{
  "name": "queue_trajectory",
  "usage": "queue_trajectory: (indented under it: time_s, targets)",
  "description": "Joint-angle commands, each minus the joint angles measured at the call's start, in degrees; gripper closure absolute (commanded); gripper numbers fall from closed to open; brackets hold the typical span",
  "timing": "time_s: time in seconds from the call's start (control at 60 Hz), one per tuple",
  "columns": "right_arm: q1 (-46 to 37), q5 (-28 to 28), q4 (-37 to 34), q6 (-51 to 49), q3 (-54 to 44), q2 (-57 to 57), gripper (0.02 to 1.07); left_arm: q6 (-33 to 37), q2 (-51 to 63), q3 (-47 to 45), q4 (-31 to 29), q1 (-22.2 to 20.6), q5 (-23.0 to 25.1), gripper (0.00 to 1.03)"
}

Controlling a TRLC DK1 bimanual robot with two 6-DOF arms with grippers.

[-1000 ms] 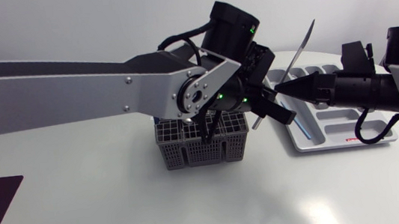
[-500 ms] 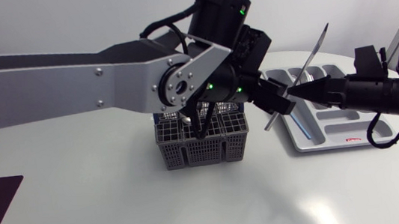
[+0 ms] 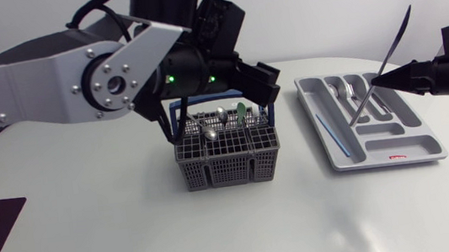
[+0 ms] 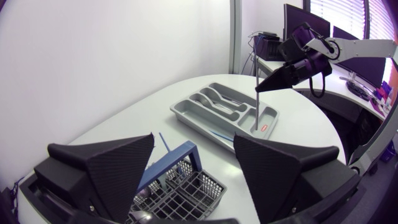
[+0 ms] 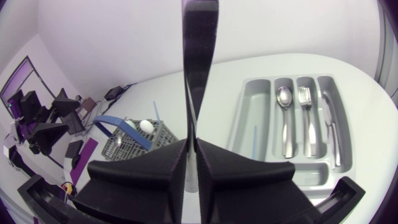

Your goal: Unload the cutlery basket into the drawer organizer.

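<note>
— So, where is the knife (image 3: 390, 48)?
— In the right gripper (image 3: 379, 81); both fingers are pressed flat on it about halfway along. It stands steeply tilted, one end high and the other down over the tray (image 3: 431, 149); whether that low end touches the tray I cannot tell.
— And the tray itself?
— It is grey and lies on the white table (image 3: 135, 229) to the right of the basket (image 3: 229, 164), a little apart from it; a spoon (image 5: 284, 98), a fork (image 5: 305, 97) and a third silver piece I cannot name lie side by side in its narrow slots; a thin blue stick (image 5: 254, 140) lies in the long slot nearest the basket.
— What about the left gripper (image 4: 194, 138)?
— Its fingers are spread wide with nothing between them; it hangs above the basket, and the left arm comes in high across the table.
— Is anything in the basket?
— Yes; several pieces stand in it with their handles down, among them two spoon bowls and something green (image 3: 241, 110); its blue handle (image 4: 171, 163) stands up under the left gripper.
</note>
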Motion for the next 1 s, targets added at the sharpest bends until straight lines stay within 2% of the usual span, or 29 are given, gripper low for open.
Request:
queue_trajectory:
  time_s: [0.0, 0.217, 0.433, 0.733, 0.867, 0.983]
  targets:
    - [-1.7, 1.5, -3.7, -7.0, 4.5, 4.2, 0.96, 1.8, -2.5, -2.5, 1.1, 1.4, -1.0, 0.13]
    - [-4.5, 8.1, -11.7, -16.4, 16.3, 12.9, 0.96, 3.8, -5.2, -5.5, 2.3, 4.3, -6.2, 0.13]
    - [-5.9, 15.4, -17.7, -23.2, 27.3, 20.9, 0.96, 5.2, -7.2, -7.8, 3.1, 4.9, -10.6, 0.12]
    - [-7.0, 25.5, -17.9, -26.3, 34.2, 28.4, 0.96, 6.2, -9.0, -11.5, 5.9, 5.8, -15.8, 0.13]
    - [-6.8, 29.2, -17.8, -26.3, 37.0, 32.1, 0.96, 6.2, -9.2, -12.3, 6.2, 6.6, -15.9, 0.13]
    - [-6.6, 30.1, -17.7, -25.5, 38.9, 34.3, 0.96, 5.9, -9.6, -13.3, 6.6, 7.3, -15.9, 0.13]
